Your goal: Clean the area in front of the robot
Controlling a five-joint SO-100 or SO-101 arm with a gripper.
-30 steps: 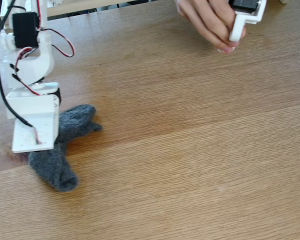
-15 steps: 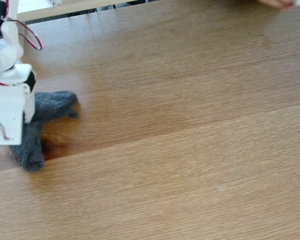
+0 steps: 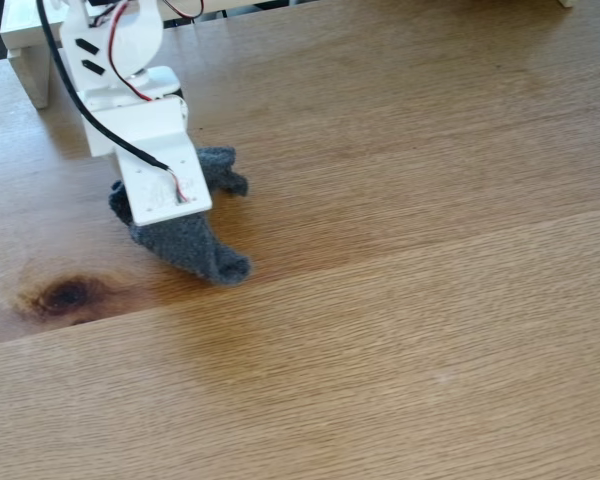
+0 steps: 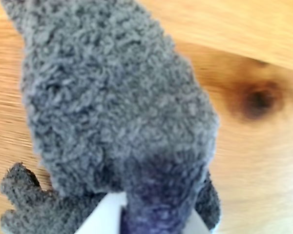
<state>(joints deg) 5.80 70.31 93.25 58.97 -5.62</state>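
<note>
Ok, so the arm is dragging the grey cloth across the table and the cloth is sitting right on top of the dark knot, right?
Not quite. The cloth is under the gripper on the table, but it is not on the knot. In the fixed view the knot lies bare, to the cloth's lower left, with wood between them. The wrist view also shows the knot uncovered beside the cloth.

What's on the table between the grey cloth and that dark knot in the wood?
Nothing: in the fixed view only bare tabletop separates the grey cloth from the dark knot. The wrist view shows the same bare wood.
</note>
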